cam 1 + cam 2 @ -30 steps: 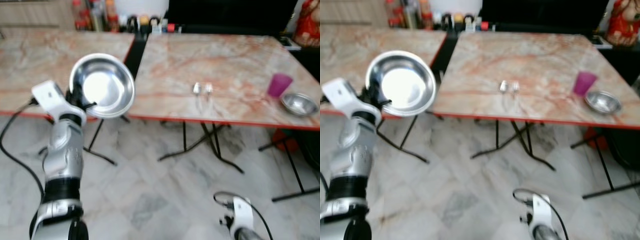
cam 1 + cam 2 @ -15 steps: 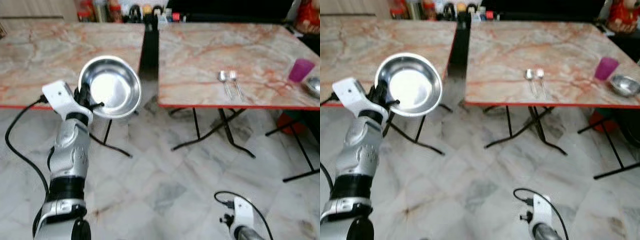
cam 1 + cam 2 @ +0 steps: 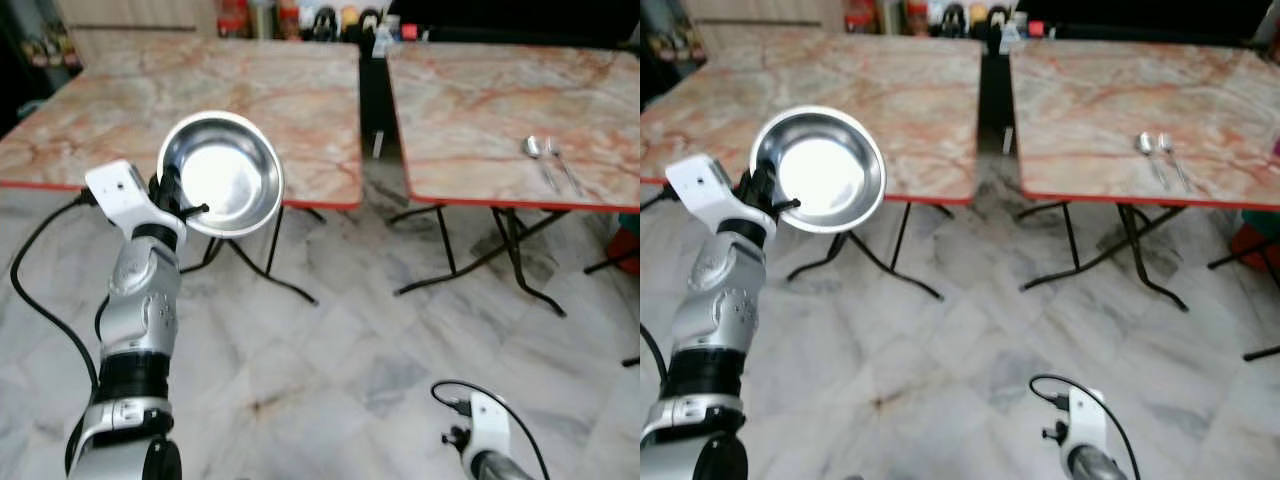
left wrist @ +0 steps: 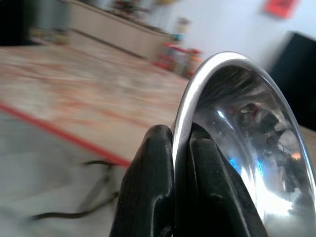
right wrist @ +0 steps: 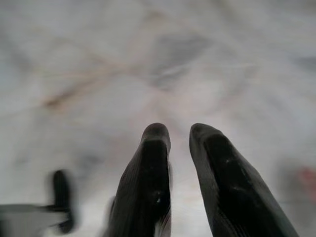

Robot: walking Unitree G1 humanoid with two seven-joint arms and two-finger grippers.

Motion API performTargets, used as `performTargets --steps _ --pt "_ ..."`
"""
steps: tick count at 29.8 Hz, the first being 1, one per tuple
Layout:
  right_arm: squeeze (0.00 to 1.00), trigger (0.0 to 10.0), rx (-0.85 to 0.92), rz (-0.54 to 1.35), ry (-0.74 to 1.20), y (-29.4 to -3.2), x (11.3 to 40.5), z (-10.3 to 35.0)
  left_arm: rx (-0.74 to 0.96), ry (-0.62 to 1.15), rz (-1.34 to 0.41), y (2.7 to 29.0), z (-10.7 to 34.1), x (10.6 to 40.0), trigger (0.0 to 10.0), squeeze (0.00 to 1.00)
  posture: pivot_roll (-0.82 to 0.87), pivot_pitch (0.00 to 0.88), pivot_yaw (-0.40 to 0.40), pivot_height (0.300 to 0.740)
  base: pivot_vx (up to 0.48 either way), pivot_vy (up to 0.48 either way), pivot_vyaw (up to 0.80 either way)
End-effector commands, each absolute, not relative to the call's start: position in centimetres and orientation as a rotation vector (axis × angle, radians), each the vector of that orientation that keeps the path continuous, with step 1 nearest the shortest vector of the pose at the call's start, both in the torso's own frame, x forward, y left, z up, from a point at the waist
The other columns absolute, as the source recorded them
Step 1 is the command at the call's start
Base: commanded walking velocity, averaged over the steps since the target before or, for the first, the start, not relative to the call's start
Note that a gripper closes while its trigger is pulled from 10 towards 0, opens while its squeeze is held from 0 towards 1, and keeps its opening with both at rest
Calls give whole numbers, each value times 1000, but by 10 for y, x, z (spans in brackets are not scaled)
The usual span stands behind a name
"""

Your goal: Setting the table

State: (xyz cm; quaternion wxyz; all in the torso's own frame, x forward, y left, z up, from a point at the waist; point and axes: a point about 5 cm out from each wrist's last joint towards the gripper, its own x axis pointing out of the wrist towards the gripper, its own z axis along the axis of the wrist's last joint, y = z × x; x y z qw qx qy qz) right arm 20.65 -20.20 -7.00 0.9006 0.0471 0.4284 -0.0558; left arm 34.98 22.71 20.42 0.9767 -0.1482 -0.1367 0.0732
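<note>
Two worktops lie ahead of the robot w/ a dark gap between them. Left gripper (image 4: 180,148) is raised at chest height, fingers (image 4: 150,173) pinched tight on the rim of a steel bowl (image 3: 222,174), one finger outside the wall, one inside. Bowl stands on edge above the gripper, hollow facing the head cam, over the floor (image 3: 330,340) just short of the near red edge of the left worktop (image 3: 200,100). Beyond & to the right of the gripper, well apart, a spoon (image 3: 535,152) and fork (image 3: 560,160) lie side by side on the right worktop (image 3: 500,100). Bottles (image 3: 300,18) line the far end.

Right gripper (image 5: 178,143) hangs low by the floor, fingers slightly parted w/ nothing between them; idle.

Handling, as a judgement: thin polished steel, so light & stiff, no crush risk, but slick. A rim pinch gives little contact area and the bowl could pivot or slip if swung fast. Rim is the only sensible hold; keep grip firm, level it before setting down, base first, so it doesn't clatter or skid on the marble-look top.
</note>
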Motion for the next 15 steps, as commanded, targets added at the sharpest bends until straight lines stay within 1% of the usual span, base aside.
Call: performTargets --steps 1,7,15 --pt "0 10000 101 -133 893 -207 202 -71 -293 -310 120 219 215 353 10000 0 40 75 -16 736 0 480 0" --pt "0 10000 111 -153 892 -207 201 -72 -288 -315 123 221 217 353 10000 0 39 61 -15 736 0 480 0" --pt "0 10000 115 -161 887 -207 202 -72 -285 -319 129 223 218 354 10000 0 42 71 -15 736 0 480 0"
